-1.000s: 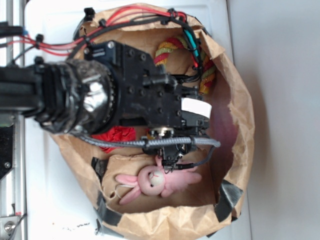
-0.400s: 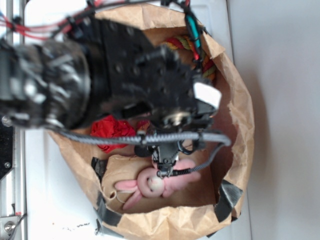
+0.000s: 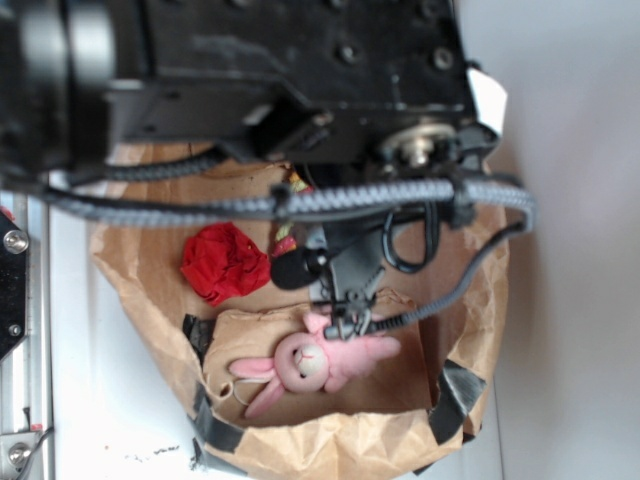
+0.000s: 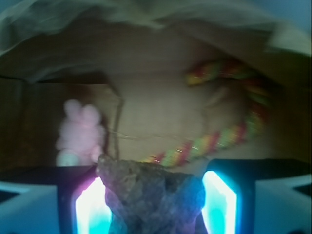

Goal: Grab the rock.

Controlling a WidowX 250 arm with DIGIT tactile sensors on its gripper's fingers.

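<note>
In the wrist view the rock (image 4: pixel 151 195), a dark grey-brown jagged lump, sits between my two lit fingers (image 4: pixel 90 204), which press on its sides. My gripper (image 4: pixel 152 207) is shut on it and holds it above the cardboard floor of the bag. In the exterior view my black arm (image 3: pixel 300 70) fills the top of the frame, close to the camera, and hides the rock.
A brown paper bag (image 3: pixel 480 290) with black tape (image 3: pixel 455 395) on its rim rings the workspace. Inside lie a red paper ball (image 3: pixel 225 262), a pink plush bunny (image 3: pixel 310 362) and a striped rope toy (image 4: pixel 229 131). Cables (image 3: pixel 300 203) hang under the arm.
The arm has risen out of the bag toward the exterior camera and now looms much larger. The red ball is uncovered; the rope is hidden behind the arm in the exterior view.
</note>
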